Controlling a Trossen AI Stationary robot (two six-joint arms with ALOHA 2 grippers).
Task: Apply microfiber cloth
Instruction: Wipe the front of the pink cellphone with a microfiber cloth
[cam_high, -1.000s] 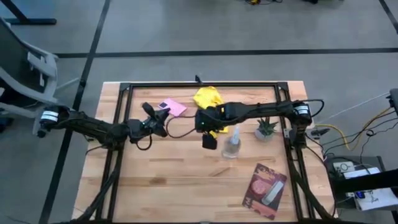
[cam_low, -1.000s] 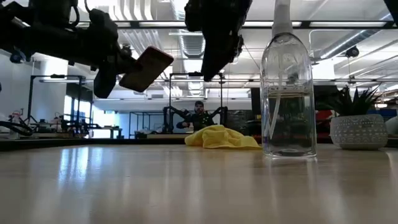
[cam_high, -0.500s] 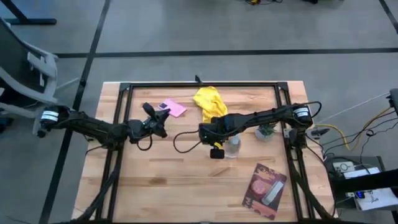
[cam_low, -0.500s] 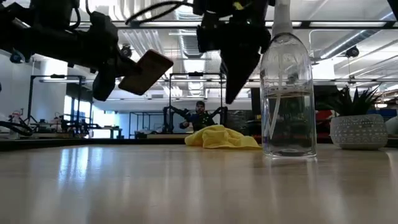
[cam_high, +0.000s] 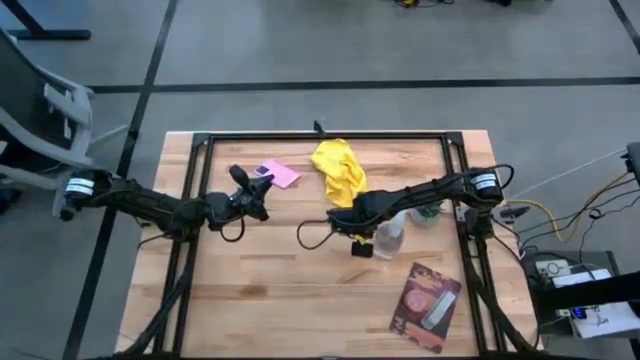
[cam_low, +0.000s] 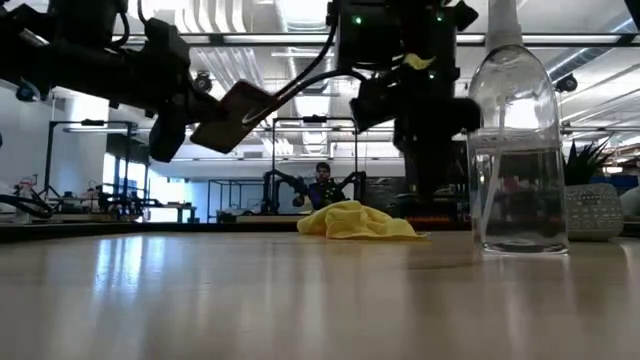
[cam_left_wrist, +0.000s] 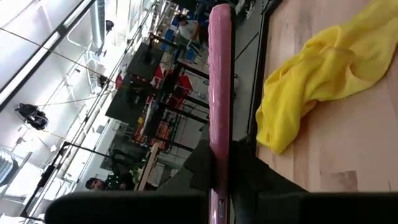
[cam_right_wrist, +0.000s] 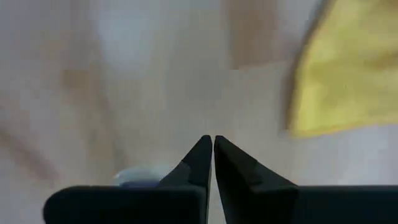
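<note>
The cloth (cam_high: 338, 168) lies crumpled and free on the far middle of the table (cam_high: 280, 300), with neither arm touching it.

On my left, the left gripper (cam_high: 253, 196) hangs above the board near the cloth, its jaws clamped on a phone in a pink case (cam_left_wrist: 219, 106) held edge-on; that arm hasn't shifted over the last second.

The change is on my right. A second ago the right gripper (cam_high: 362, 247) sat just beside the cloth; now it has swung toward the near side and away, jaws pressed together on nothing. The spray bottle (cam_high: 389, 234) has slid with it and stands just beside the gripper, so I think the arm nudged it along. For wiping, that's ground lost: I'd have to come back over the cloth.

The bottle stands close to that return path, so tipping it is my worry. Farther right stand a small potted plant (cam_low: 597, 210) and a dark and pink packet (cam_high: 428, 306).
</note>
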